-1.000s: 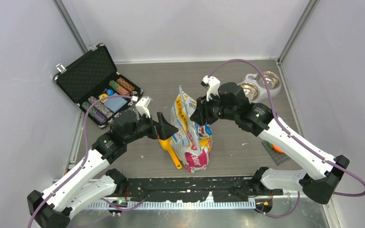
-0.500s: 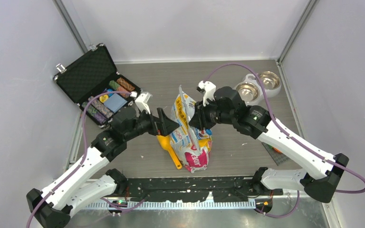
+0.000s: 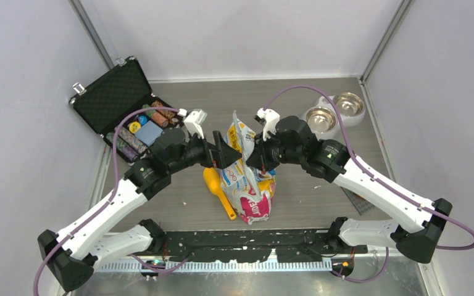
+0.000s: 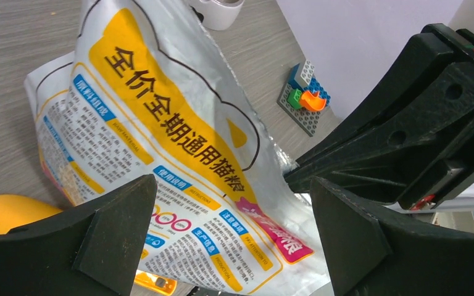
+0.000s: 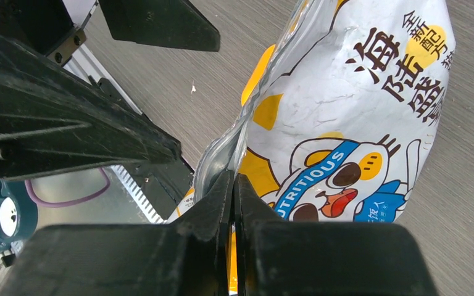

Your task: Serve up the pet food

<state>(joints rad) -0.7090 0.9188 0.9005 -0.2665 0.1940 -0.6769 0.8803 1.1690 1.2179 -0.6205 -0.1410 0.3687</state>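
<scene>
The pet food itself is hidden. A white, yellow and pink foil bag (image 3: 247, 182) stands upright mid-table, its top open and crumpled. My right gripper (image 3: 256, 161) is shut on the bag's right-hand top edge; in the right wrist view the jaws (image 5: 234, 185) pinch the foil rim of the bag (image 5: 352, 117). My left gripper (image 3: 218, 154) hangs open at the bag's left side, its fingers either side of the printed panel (image 4: 160, 129) without touching it (image 4: 231, 182). A yellow scoop (image 3: 219, 188) lies at the bag's left foot.
Two steel bowls (image 3: 321, 118) (image 3: 349, 103) in a white stand sit at the back right. An open black case of poker chips (image 3: 133, 120) is at the back left. A small grey brick plate (image 3: 357, 196) lies right of the bag.
My right gripper has closed onto the bag's top edge. My left arm has moved rightward and farther back, bringing its open fingers up to the bag's upper left side.
</scene>
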